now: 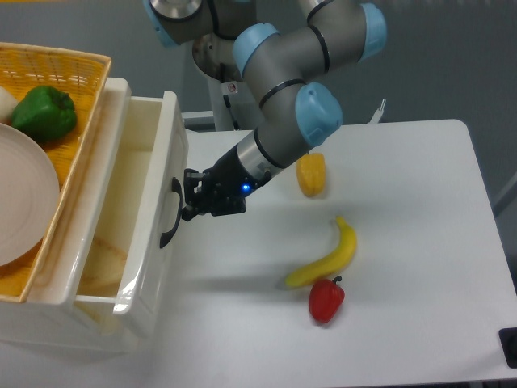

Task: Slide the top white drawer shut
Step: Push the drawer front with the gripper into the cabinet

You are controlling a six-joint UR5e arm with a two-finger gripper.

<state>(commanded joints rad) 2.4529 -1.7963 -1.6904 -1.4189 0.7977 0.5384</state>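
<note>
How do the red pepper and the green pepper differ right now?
The red pepper lies on the white table, just below the banana; the green pepper sits in the yellow basket beside a plate. The green one looks larger. Both are glossy, and the gripper touches neither.

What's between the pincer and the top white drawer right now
Nothing: in the fixed camera view the pincer sits right at the black handle on the top white drawer, with no object between.
</note>
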